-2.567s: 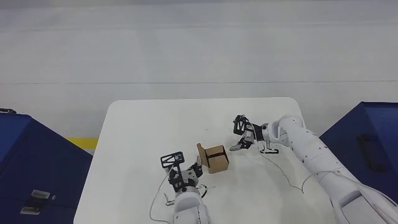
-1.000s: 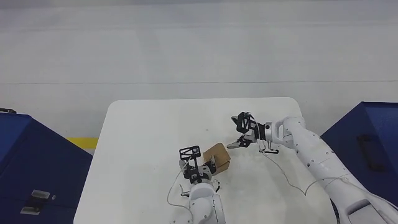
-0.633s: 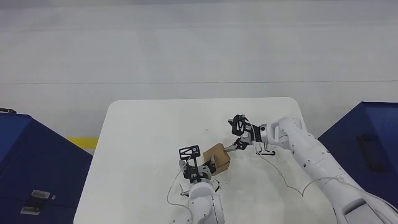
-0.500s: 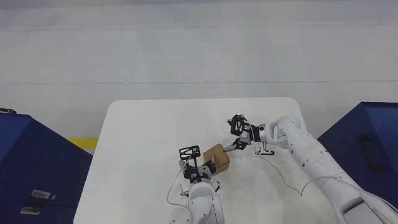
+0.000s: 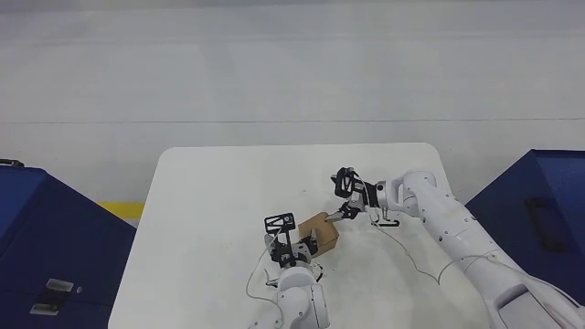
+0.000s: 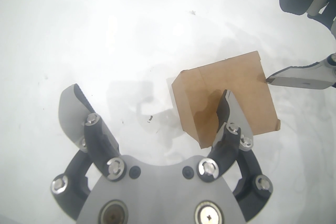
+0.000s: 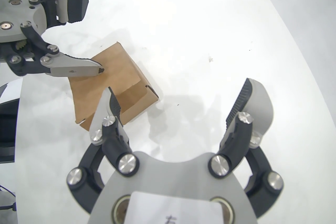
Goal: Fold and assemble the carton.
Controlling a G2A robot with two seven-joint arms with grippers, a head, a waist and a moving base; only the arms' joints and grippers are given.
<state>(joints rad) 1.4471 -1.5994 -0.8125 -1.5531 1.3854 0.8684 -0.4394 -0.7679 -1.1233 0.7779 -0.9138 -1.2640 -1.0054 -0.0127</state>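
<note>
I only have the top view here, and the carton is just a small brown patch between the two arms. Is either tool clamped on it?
Observer: No. The left wrist view shows the left tool open, one finger on the carton's top, the other out over the table.
Operator: And the right one?
Observer: The right tool is open too. One fingertip meets the carton's far edge, and the other is off to the side.
Operator: Is the top folded down?
Observer: It looks so. In the right wrist view one flap lies flat over another, with a step where they overlap.
</note>
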